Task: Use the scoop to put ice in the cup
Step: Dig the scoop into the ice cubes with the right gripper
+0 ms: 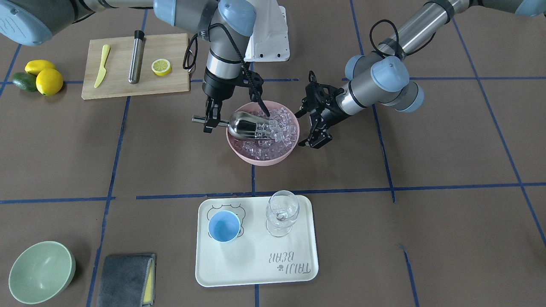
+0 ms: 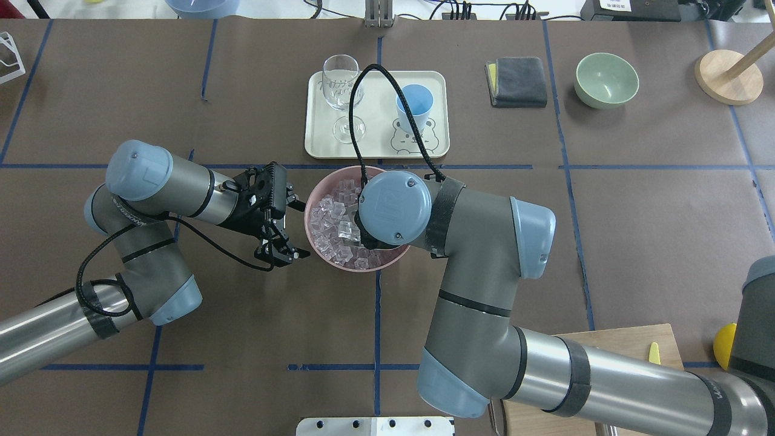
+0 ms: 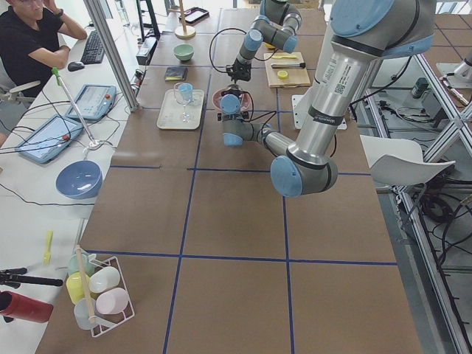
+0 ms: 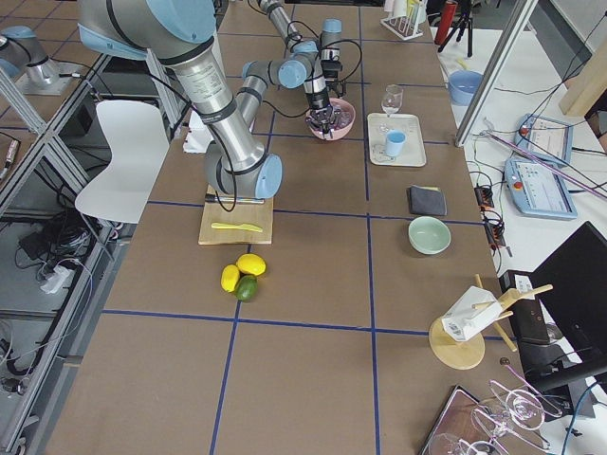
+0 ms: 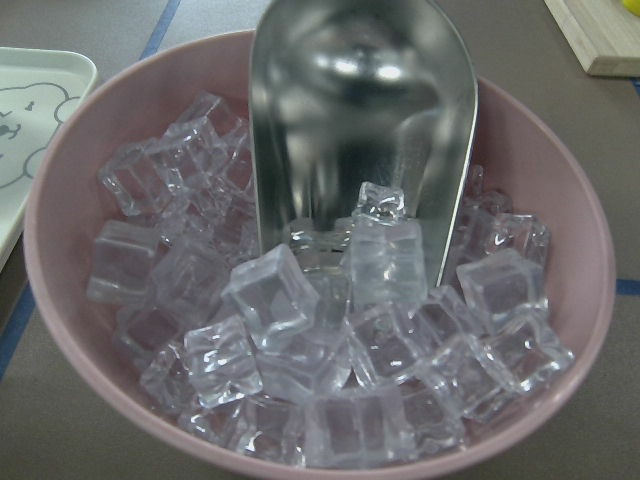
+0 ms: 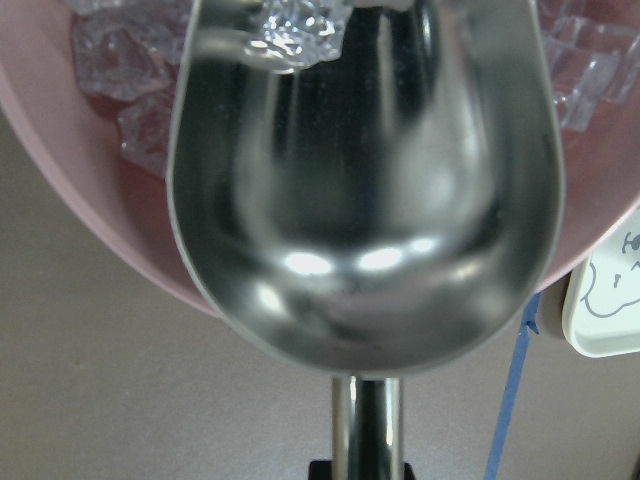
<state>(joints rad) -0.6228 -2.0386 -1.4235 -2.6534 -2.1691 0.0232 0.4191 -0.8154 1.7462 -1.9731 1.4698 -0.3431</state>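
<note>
Round pink plastic bowl (image 1: pixel 260 161) mid surface (image 1: pixel 448 140). Cream rect. tray w/ bear print (image 1: pixel 256 264) carries clear stemmed wine glass (image 1: pixel 281 213), upright. Pale green bowl (image 1: pixel 40 273) near folded grey cloth (image 1: pixel 126 281). Wooden cutting board (image 1: pixel 119 83) w/ yellow plastic knife (image 1: pixel 101 66), steel cylinder w/ black cap (image 1: pixel 136 57), lemon half (image 1: pixel 161 67). Two yellow lemons (image 1: pixel 49 81) & avocado (image 1: pixel 23 81) touching, just beside board.

A robotics lab: tape-gridded table (image 3: pixel 236 221), aluminium post (image 3: pixel 112 51), keyboard (image 3: pixel 94 46), tablet (image 3: pixel 92 102)

bright, even overhead light, soft shadows; glare on the scoop (image 6: pixel 365 190), blurred up close.
</note>
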